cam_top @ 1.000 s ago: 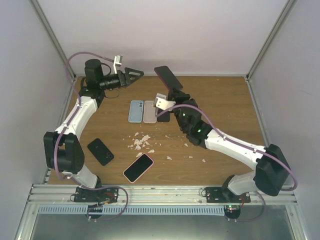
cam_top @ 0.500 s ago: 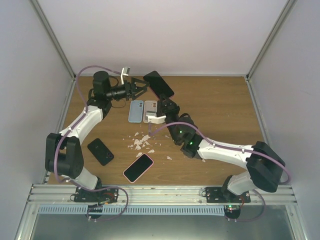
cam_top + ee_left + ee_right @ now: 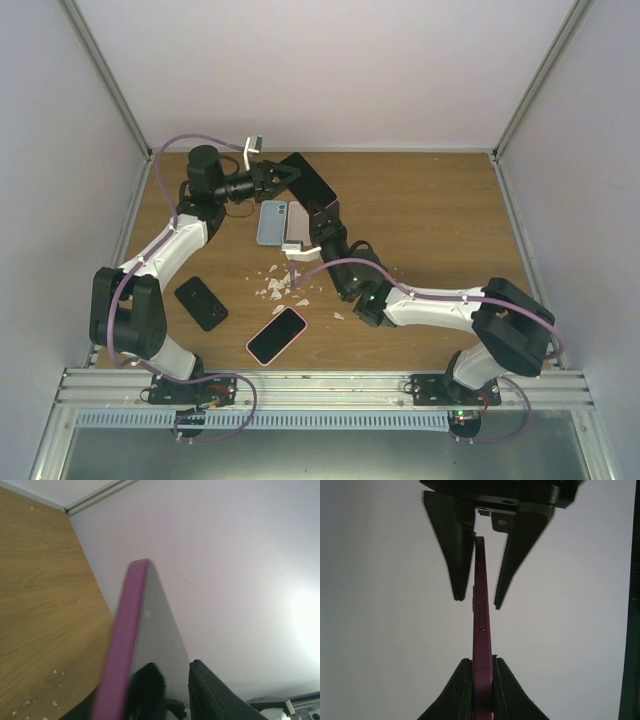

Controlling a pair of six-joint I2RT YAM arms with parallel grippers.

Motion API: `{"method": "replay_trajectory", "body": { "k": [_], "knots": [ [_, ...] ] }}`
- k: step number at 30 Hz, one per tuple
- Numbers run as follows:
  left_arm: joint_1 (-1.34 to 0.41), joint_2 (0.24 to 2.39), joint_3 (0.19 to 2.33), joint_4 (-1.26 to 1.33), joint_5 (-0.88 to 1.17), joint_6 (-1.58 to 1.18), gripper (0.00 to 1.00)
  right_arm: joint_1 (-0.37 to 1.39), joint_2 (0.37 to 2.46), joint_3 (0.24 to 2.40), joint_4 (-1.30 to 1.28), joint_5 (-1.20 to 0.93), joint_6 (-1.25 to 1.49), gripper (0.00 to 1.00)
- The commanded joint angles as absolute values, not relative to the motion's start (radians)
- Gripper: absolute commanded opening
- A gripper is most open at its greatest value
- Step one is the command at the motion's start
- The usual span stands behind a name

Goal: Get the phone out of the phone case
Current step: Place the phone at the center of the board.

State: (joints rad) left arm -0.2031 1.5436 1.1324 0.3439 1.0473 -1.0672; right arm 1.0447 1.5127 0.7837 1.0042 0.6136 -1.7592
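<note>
The phone point(image 3: 314, 181), in its magenta case point(image 3: 481, 630), hangs at the upper centre of the overhead view, clamped edge-on by the right gripper point(image 3: 482, 662) so the left gripper point(image 3: 476, 600) (jaws apart, straddling the far end) can likely seize it.

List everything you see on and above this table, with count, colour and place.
cased phone: one, dark with a purple case, held above the far side
cases: two, light blue and pale, side by side, far centre
black phone: one, near left
pink phone: one, pink rim, near centre
scraps: several, white, mid-table
table: one, brown wood
end effectors: two, black; right clamps the cased phone, left straddles its other end
</note>
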Motion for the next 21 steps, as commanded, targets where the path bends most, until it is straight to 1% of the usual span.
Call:
{"method": "replay_trajectory", "body": {
  "k": [1, 4, 7, 9, 11, 12, 15, 18, 20, 21],
  "knots": [
    [-0.21, 1.512, 1.111, 0.439, 1.047, -1.108, 0.28, 1.065, 1.539, 0.768, 1.287, 0.628, -1.861, 0.01],
    [-0.209, 1.507, 1.102, 0.459, 1.049, -1.126, 0.16, 1.069, 1.546, 0.768, 1.315, 0.628, -1.873, 0.03],
    [-0.207, 1.501, 1.099, 0.471, 1.052, -1.134, 0.06, 1.071, 1.545, 0.768, 1.321, 0.629, -1.875, 0.06],
    [-0.204, 1.501, 1.101, 0.472, 1.054, -1.134, 0.01, 1.072, 1.543, 0.763, 1.321, 0.628, -1.874, 0.1],
    [-0.198, 1.499, 1.101, 0.474, 1.056, -1.134, 0.0, 1.072, 1.54, 0.756, 1.321, 0.628, -1.873, 0.14],
    [-0.195, 1.498, 1.103, 0.473, 1.057, -1.133, 0.0, 1.072, 1.537, 0.752, 1.319, 0.629, -1.872, 0.2],
    [-0.183, 1.497, 1.108, 0.469, 1.058, -1.124, 0.0, 1.072, 1.522, 0.733, 1.29, 0.634, -1.861, 0.49],
    [-0.168, 1.495, 1.138, 0.419, 1.059, -1.06, 0.0, 1.072, 1.501, 0.719, 1.237, 0.648, -1.819, 0.71],
    [-0.164, 1.488, 1.161, 0.366, 1.055, -1.004, 0.0, 1.074, 1.481, 0.711, 1.176, 0.657, -1.784, 0.83],
    [-0.164, 1.485, 1.167, 0.352, 1.054, -0.983, 0.0, 1.073, 1.47, 0.712, 1.131, 0.665, -1.757, 0.87]
  ]
}}
